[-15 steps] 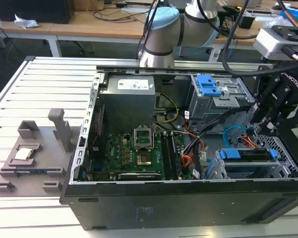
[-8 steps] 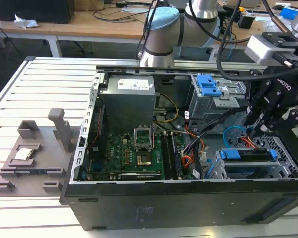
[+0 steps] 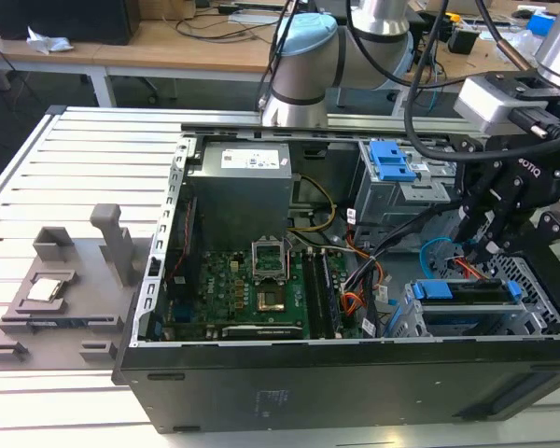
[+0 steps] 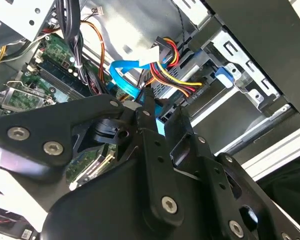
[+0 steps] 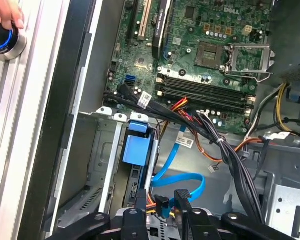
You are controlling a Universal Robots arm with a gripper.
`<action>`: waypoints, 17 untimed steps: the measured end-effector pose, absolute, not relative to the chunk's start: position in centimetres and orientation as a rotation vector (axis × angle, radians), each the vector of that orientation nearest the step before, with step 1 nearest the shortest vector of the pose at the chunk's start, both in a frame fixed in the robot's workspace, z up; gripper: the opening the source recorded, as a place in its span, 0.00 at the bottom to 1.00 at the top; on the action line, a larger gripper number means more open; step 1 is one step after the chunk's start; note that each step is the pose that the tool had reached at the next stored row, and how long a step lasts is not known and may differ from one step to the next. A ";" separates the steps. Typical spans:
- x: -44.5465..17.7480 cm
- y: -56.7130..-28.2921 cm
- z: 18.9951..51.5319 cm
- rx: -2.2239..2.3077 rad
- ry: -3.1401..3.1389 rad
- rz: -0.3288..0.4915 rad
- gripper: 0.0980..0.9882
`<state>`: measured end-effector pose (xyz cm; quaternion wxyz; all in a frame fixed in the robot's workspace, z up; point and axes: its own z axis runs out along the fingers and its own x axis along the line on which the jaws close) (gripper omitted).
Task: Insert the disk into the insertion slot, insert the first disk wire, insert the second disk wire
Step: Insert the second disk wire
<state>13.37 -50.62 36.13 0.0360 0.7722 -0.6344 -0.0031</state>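
Note:
The disk (image 3: 467, 291) lies inside the insertion slot (image 3: 467, 322), a silver cage at the case's front corner on the exterior view's right. Its blue carrier (image 5: 135, 150) shows at the cage mouth. My gripper (image 3: 483, 241) hangs just above the disk's rear end. Its black fingers (image 5: 140, 202) are spread, so it is open, and a black wire connector (image 5: 162, 204) stands between them without touching either. A blue flat wire (image 5: 177, 177) loops up to the fingertips (image 4: 146, 107). A red, yellow and black wire bundle (image 4: 172, 80) ends at a plug on the disk's rear.
The open computer case holds a motherboard (image 3: 257, 285), a power supply (image 3: 241, 187) and a taller cage with a blue latch (image 3: 392, 161). Black cable bundles (image 5: 225, 150) cross beside the slot. A grey fixture (image 3: 61, 289) sits at the exterior view's left. A hand (image 5: 5, 15) rests on a blue-ringed button.

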 end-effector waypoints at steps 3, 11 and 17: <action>13.4 -50.6 36.1 2.371 -1.948 -0.009 0.28; 13.4 -52.0 36.1 2.371 -1.948 -0.009 0.07; 13.3 -54.1 35.6 2.340 -1.987 -0.011 0.07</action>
